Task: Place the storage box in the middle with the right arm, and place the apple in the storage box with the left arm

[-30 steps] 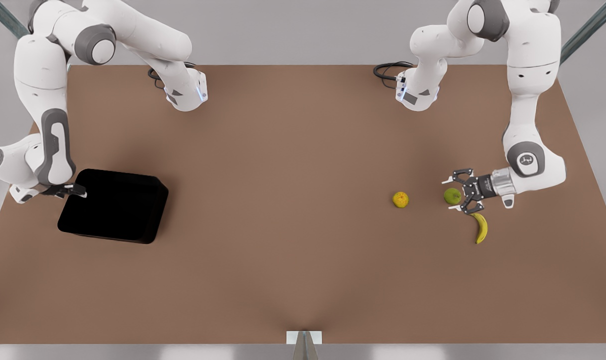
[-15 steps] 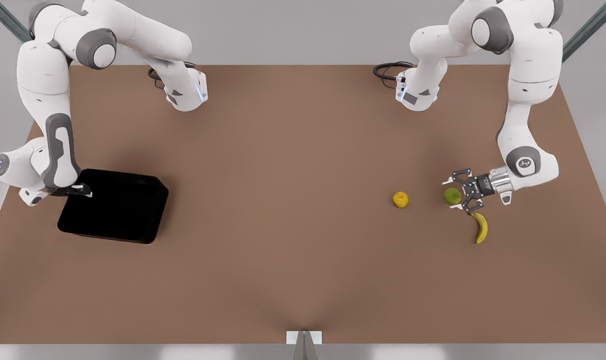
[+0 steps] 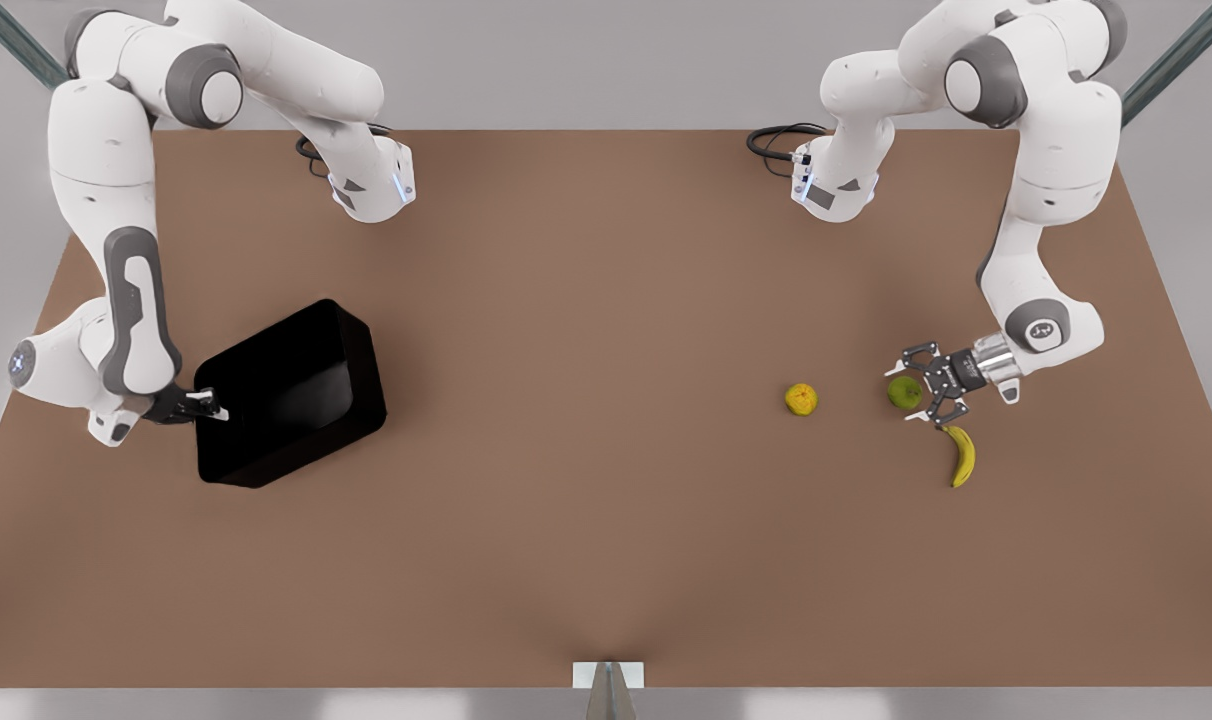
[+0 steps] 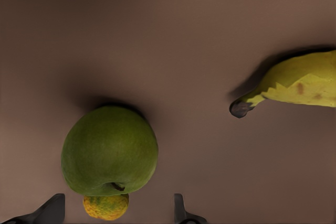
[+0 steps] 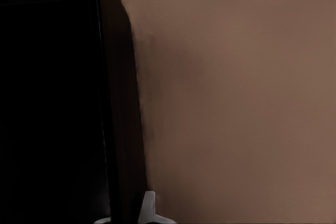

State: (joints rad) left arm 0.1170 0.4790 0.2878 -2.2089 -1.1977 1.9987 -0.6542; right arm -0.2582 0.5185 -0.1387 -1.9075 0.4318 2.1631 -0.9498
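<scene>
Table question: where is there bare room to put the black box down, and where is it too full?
The widest bare patch of table lies in the middle, between the storage box, gripped at its rim by the right gripper, and the orange fruit. Crowded spot: the front view's right, where the open left gripper flanks the apple beside the banana.

— Are you seeing any words or numbers anywhere?

— No. Nothing is showing letters that I can read.

— What about the round grey cap on the arm (image 3: 1039,329) at the front view's right?

— A tiny white mark is sitting on it, but it is too small to read.

— And the fruits or the black box?

— They are showing no labels, no stickers and no signs. The brown table (image 3: 606,520) is bare of writing too.
</scene>
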